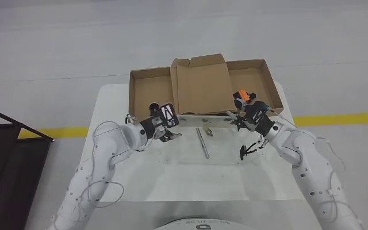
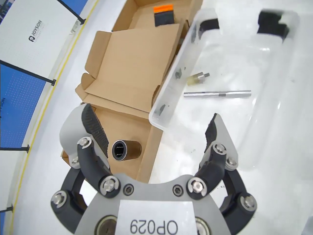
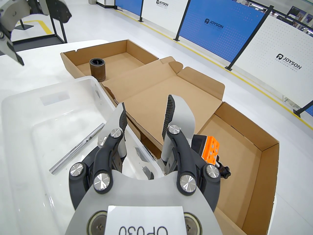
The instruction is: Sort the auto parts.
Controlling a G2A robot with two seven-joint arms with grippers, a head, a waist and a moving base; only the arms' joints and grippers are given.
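A clear plastic tray (image 1: 172, 154) sits on the table before a cardboard box (image 1: 198, 83). In the tray lie a metal rod (image 1: 203, 142) (image 2: 217, 94) (image 3: 78, 145) and a small threaded fitting (image 1: 208, 131) (image 2: 198, 78). A dark cylinder (image 1: 154, 107) (image 2: 126, 149) (image 3: 97, 69) stands in the box's left compartment. An orange-and-black part (image 1: 242, 96) (image 2: 163, 15) (image 3: 210, 151) rests in the right compartment. My left gripper (image 1: 169, 135) (image 2: 152, 125) hangs open over the tray's left end, empty. My right gripper (image 1: 238, 118) (image 3: 146, 113) is open above the tray's right back corner, holding nothing.
The box's middle flap (image 1: 201, 86) lies flat between the two compartments. The white table (image 1: 115, 109) has bare surface left of the box and in front of the tray. Blue and white partition panels (image 3: 220, 25) stand beyond the table.
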